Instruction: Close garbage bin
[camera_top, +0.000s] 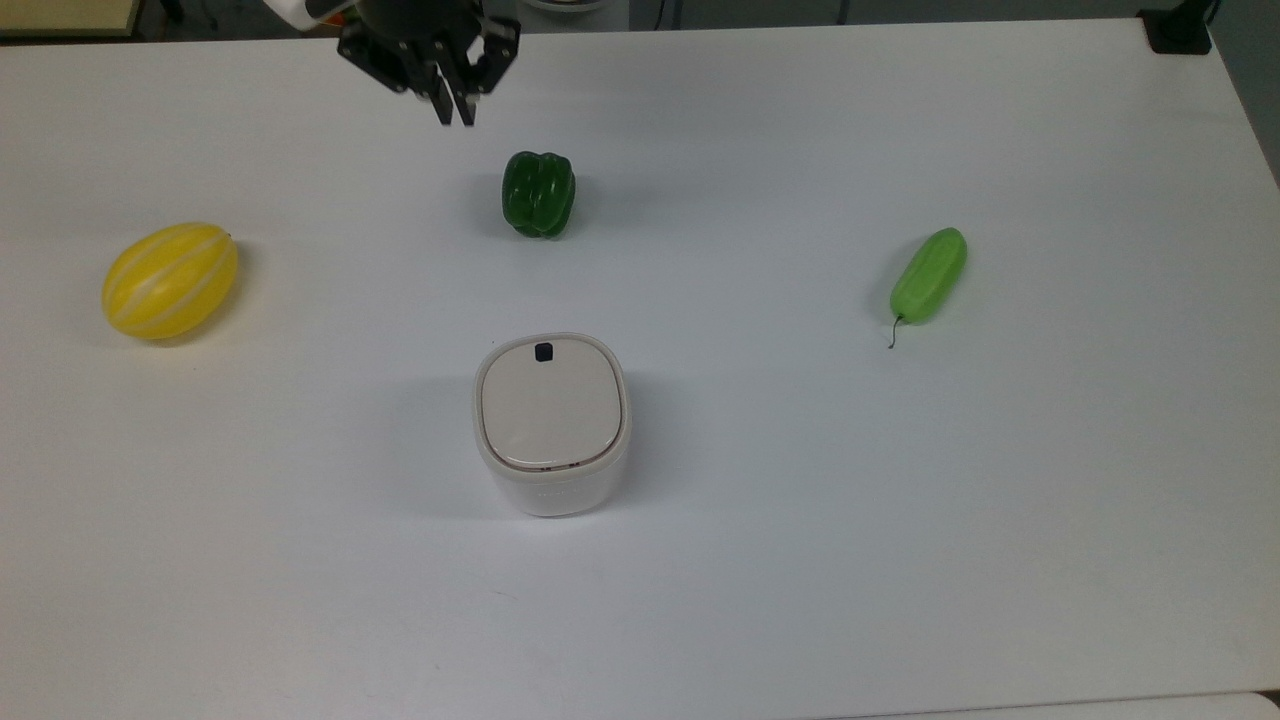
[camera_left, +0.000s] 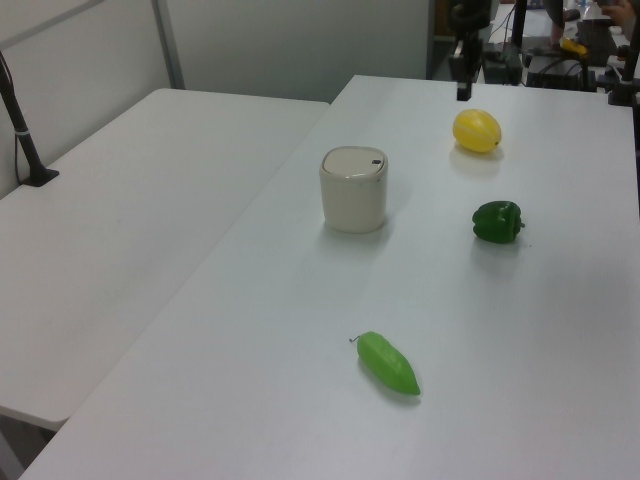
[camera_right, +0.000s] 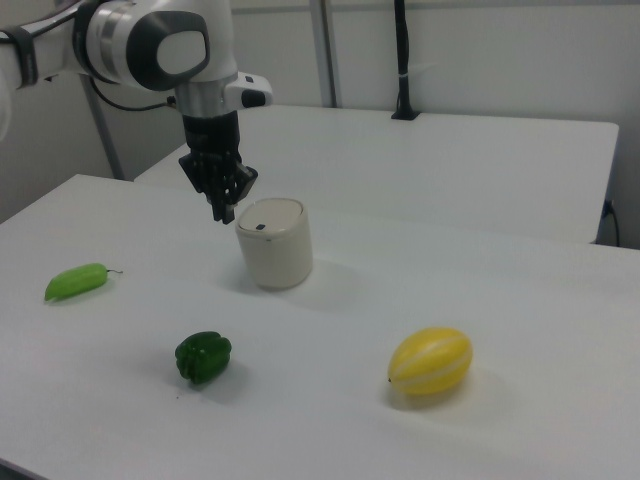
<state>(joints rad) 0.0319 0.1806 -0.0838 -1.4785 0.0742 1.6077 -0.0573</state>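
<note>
the tool (camera_top: 452, 108) is hanging up in the air over the far edge of the desk (camera_top: 900, 520) in the top view, holding nothing, with its two fingers slightly apart and pointing straight down. the bin (camera_top: 551, 423) is sitting well below the tool in the top view, out in the middle of the desk, upright, with its beige lid (camera_top: 552, 408) lying flat and shut and the little black button (camera_top: 544, 351) on the side facing the tool. in the right view the tool (camera_right: 224, 211) is hovering just off the bin's (camera_right: 275, 243) left side, higher than the lid, not touching it. the green pepper (camera_top: 539, 193) is lying between the tool and the bin in the top view, a bit to the tool's right. the yellow melon (camera_top: 170, 279) is sitting way off to the tool's left, and the light green chili (camera_top: 928, 275) is lying far off to its right. in the left view the tool (camera_left: 463, 88) is hanging just above the melon (camera_left: 476, 130).
</note>
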